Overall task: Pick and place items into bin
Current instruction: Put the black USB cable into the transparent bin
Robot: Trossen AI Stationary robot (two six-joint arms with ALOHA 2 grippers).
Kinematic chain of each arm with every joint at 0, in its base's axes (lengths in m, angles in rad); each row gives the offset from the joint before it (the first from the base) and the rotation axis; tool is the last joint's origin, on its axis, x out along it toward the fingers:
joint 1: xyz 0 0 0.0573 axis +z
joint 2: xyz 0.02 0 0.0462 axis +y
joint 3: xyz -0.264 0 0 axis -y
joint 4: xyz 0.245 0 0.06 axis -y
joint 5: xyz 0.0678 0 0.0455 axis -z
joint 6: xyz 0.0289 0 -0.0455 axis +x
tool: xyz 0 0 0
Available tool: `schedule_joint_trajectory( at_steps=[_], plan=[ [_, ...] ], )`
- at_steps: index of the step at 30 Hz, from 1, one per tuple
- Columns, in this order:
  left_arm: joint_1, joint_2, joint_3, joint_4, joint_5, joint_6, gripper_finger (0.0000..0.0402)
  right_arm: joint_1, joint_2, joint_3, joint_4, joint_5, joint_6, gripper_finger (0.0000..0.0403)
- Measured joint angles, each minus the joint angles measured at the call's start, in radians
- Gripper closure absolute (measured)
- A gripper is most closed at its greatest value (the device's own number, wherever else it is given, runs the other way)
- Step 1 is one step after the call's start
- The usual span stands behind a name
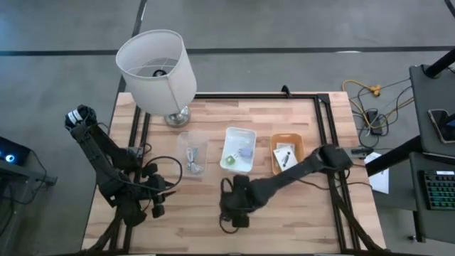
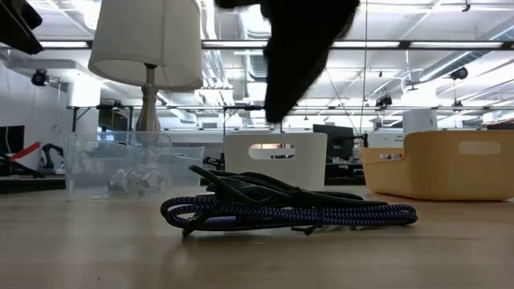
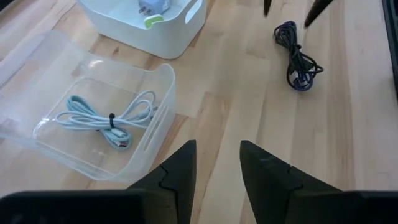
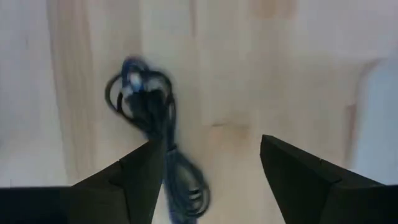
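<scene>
Wood table [image 1: 298, 213]: coiled dark-blue cable [image 2: 281, 210], loose, flat.

Three bins are lining up across the middle of the tabletop [image 1: 284, 227]: a clear bin [image 1: 193, 151], a white bin [image 1: 239, 148] and an orange bin [image 1: 287, 153], with narrow gaps showing between them. The lamp [image 1: 158, 67] is standing just behind the clear bin, its shade overhanging that corner. In front of the bins the wood is lying bare, apart from a dark cable [image 1: 229, 208] coiled below the white bin. The right hand [image 4: 208, 168] is hanging over that cable with its fingers spread wide. The left hand [image 3: 216, 165] is sitting near the left edge, fingers mostly closed, facing the clear bin.
</scene>
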Motion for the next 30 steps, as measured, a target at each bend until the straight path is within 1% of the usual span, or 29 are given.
schedule_joint_trajectory(
  at_steps=[5, 13, 20, 25, 30],
  plan=[
    [0.000, 0.000, 0.000, 0.002, 0.007, -0.001, 0.0295, -0.005, 0.061, -0.004, 0.005, -0.094, -0.010, 0.0181],
    [0.000, 0.000, -0.004, 0.021, 0.008, 0.000, 0.0295, -0.010, 0.073, -0.007, 0.044, -0.113, -0.026, 0.0214],
    [0.000, 0.000, -0.004, 0.025, 0.008, 0.000, 0.0295, -0.024, 0.097, -0.019, 0.054, -0.138, -0.067, 0.0220],
    [0.000, 0.000, -0.004, 0.026, 0.008, -0.001, 0.0295, -0.029, 0.127, -0.019, 0.060, -0.232, -0.072, 0.0220],
    [0.000, 0.000, -0.005, 0.026, 0.008, 0.000, 0.0295, -0.027, 0.134, -0.017, 0.054, -0.246, -0.072, 0.0221]
  ],
)
